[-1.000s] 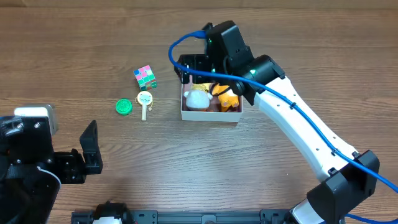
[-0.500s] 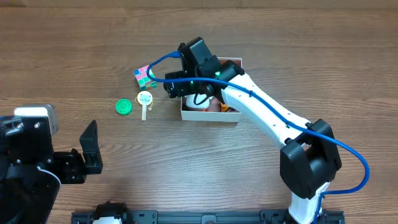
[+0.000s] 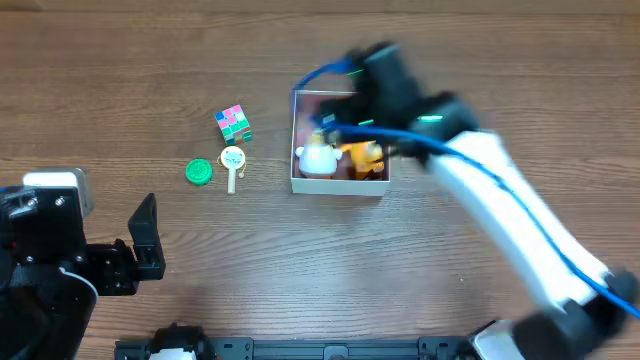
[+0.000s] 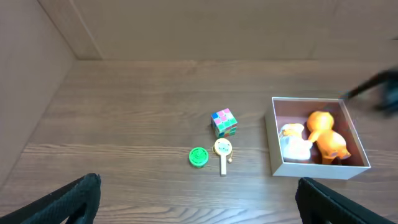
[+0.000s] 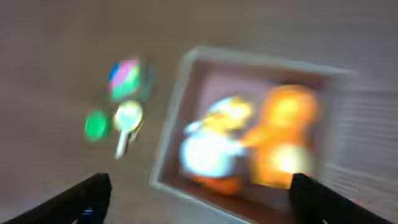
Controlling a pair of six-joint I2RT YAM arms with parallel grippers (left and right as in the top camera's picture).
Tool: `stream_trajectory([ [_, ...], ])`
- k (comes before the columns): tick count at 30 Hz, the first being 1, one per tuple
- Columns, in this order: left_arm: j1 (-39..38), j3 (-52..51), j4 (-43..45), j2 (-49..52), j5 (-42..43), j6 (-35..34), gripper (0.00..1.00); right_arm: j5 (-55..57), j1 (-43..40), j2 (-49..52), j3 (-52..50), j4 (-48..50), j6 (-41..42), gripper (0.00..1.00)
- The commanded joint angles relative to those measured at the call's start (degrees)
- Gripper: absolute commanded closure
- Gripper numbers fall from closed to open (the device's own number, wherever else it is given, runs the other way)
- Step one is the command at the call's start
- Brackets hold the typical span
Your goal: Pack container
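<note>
Seemingly between picks, the right gripper [image 5: 199,186], fingers wide and empty, hangs over the container [image 5: 169,134]; it is swinging away from the cube [image 5: 126,78] ahead-left of them.

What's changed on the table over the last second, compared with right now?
The right gripper, open and empty, swung left toward the multicoloured cube, then back right over the white-walled square container; it is blurred with motion. Nothing was grasped or released. The cube, green disc, cream round-headed toy, the container's white toy and orange toy, and the left gripper stayed put.
</note>
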Motion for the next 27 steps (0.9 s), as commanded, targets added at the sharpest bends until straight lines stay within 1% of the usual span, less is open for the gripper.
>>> stream_trajectory([
  [1,-0.11,-0.15,0.17,0.17,-0.72,1.09,0.00,1.64,-12.48,-8.50,0.70,-3.74,5.01,0.00],
  [2,-0.11,-0.15,0.17,0.17,-0.72,1.07,0.00,-0.11,-17.79,-10.25,0.70,-5.35,4.98,0.00],
  [4,-0.11,-0.15,1.38,0.17,-0.72,1.09,0.00,-3.39,-25.11,-11.63,0.68,-7.76,4.96,0.00],
  [7,-0.11,-0.15,3.98,0.17,0.79,0.87,0.00,-6.08,-32.61,-11.26,0.61,-12.15,4.98,0.00],
  [9,-0.11,-0.15,4.13,0.17,2.51,0.87,0.00,-6.01,-34.73,-10.69,0.57,-14.12,4.96,0.00],
  [10,-0.11,-0.15,4.13,0.17,2.91,0.87,0.00,-6.01,-35.23,-10.47,0.57,-14.60,4.96,0.00],
  [15,-0.11,-0.15,7.10,0.17,12.48,0.96,0.00,-6.01,-35.89,-9.88,0.57,-14.75,4.96,0.00],
  [17,-0.11,-0.17,8.61,0.31,13.18,1.29,0.02,-6.01,-35.89,-9.88,0.57,-14.75,4.96,0.00],
  [18,-0.11,-0.17,9.38,0.72,13.16,1.07,0.00,-6.01,-35.89,-9.88,0.57,-14.75,4.96,0.00],
  [20,-0.11,-0.17,9.75,2.67,11.52,-0.37,0.00,-6.01,-35.89,-9.88,0.57,-14.75,4.96,0.00],
  [21,-0.11,-0.17,9.42,4.55,9.70,-2.05,0.00,-6.01,-35.89,-9.86,0.57,-14.75,4.96,0.00],
  [23,-0.11,-0.17,8.68,8.87,8.68,-2.84,0.00,-6.01,-35.89,-9.88,0.57,-14.75,4.96,0.00],
  [27,-0.13,-0.17,8.09,24.46,9.31,-2.58,0.00,-6.01,-35.89,-9.86,0.57,-14.75,4.96,0.00],
])
